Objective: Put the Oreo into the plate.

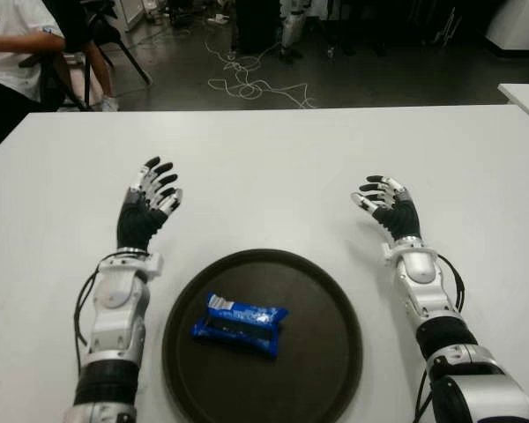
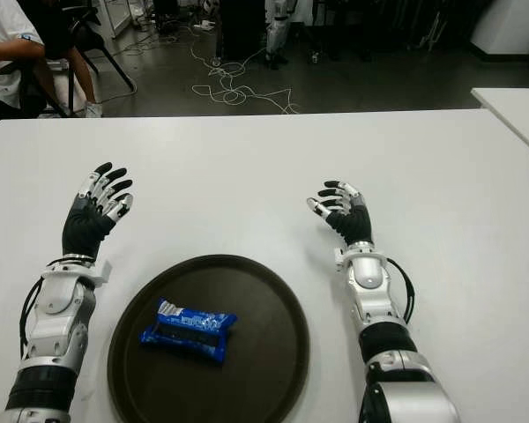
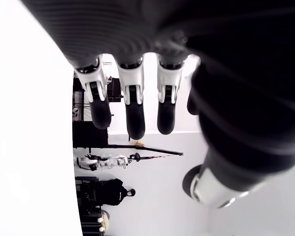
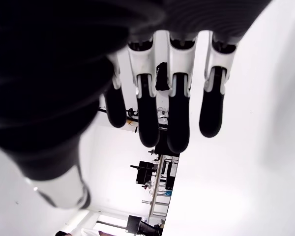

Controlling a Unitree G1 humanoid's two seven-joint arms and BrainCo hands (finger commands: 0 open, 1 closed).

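White smooth table (image 1: 273, 159): crinkly blue Oreo pack (image 1: 239, 323) on round dark plate (image 1: 326, 300), both hands' fingers spread, empty.

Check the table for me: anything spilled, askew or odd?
Nothing stands out. The Oreo pack lies intact in the plate, a bit off-centre. Left hand and right hand are open and empty either side; table looks clean.
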